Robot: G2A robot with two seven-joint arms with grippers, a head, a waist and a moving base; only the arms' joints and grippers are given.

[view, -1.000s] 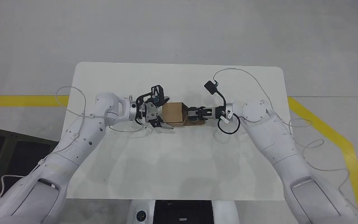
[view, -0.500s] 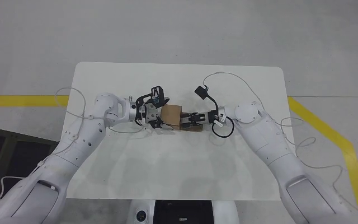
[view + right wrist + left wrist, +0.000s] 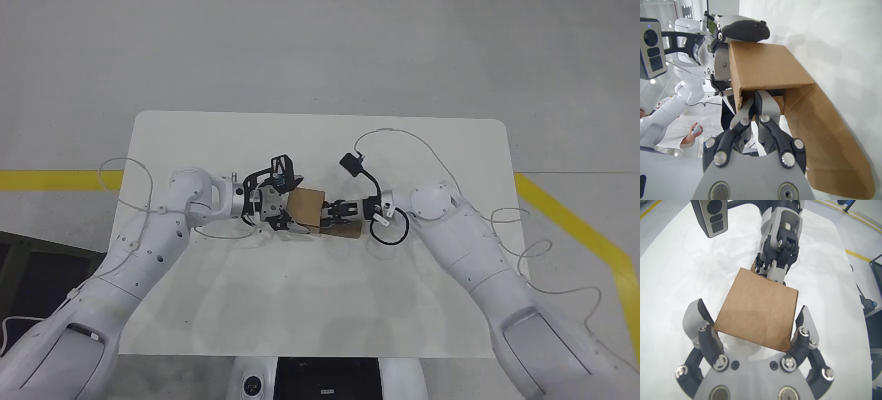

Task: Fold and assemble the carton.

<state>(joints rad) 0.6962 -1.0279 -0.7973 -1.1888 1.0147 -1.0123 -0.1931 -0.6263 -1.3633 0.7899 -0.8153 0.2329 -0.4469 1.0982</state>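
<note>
The carton (image 3: 315, 205) is held on its side above the white surface (image 3: 300, 300), a brown cardboard sleeve with one arm at each of its ends. At one end of the carton is the left gripper (image 3: 290, 208). Its fingers (image 3: 703, 313) are spread wide, to the full width of the carton, with one set against each side wall so that the carton is clasped between them. In the right wrist view one dark pad (image 3: 745, 32) of that gripper lies flat on the carton's wall, right at the edge.

At the carton's opposite, open end is the right gripper (image 3: 755, 98). Its fingers (image 3: 770, 103) are pressed together with barely a slit between the pads, and the tips are pushed just inside the carton's mouth. They may be pinching a thin inner flap there, but the shadow inside the carton hides it.

A long outer flap (image 3: 829, 136) hangs unfolded from that open end and runs alongside the right gripper. The carton's upper face is closed and smooth, with the right gripper at its far edge in the left wrist view.
</note>
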